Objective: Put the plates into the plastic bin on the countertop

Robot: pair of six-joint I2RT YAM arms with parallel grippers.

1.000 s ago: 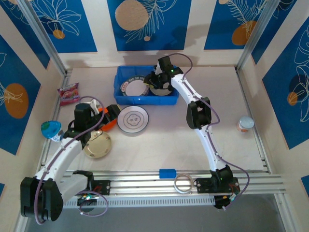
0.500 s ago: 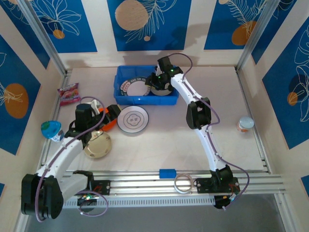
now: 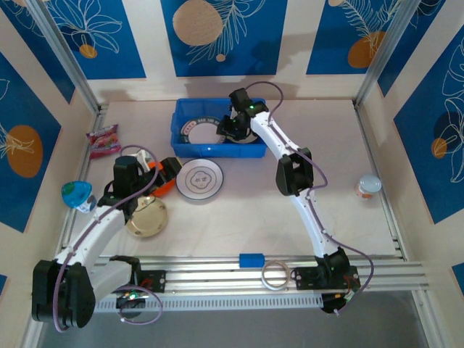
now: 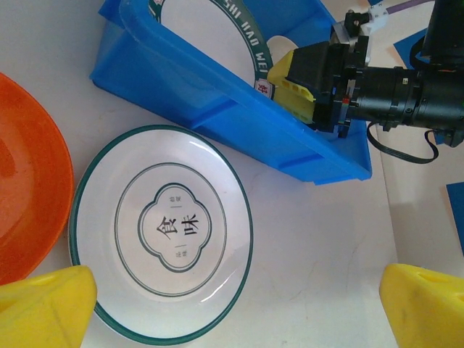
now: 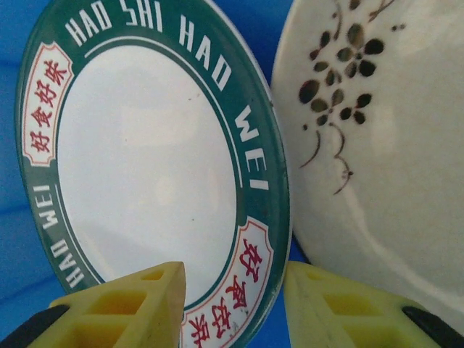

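Setting the lettered plate in the bin looks done; our right tool sits part-open over its rim. Next we lower our wide left tool onto the white plate beneath.

1. I see a pink snack packet lying flat on the far left, close to the side wall.
2. Below it on my overhead feed, a small object with a teal top sits hard against the left edge. I cannot tell what it is.
3. A small blue block sits at the near centre.
4. A pale tape ring lies flat just beside that block, to its right and slightly nearer.
5. Over on the right I have a small container with a pale blue top and orange base, well apart from everything else.
6. The surrounding wall panels are blue, with cream leaf drawings and tan or orange discs.
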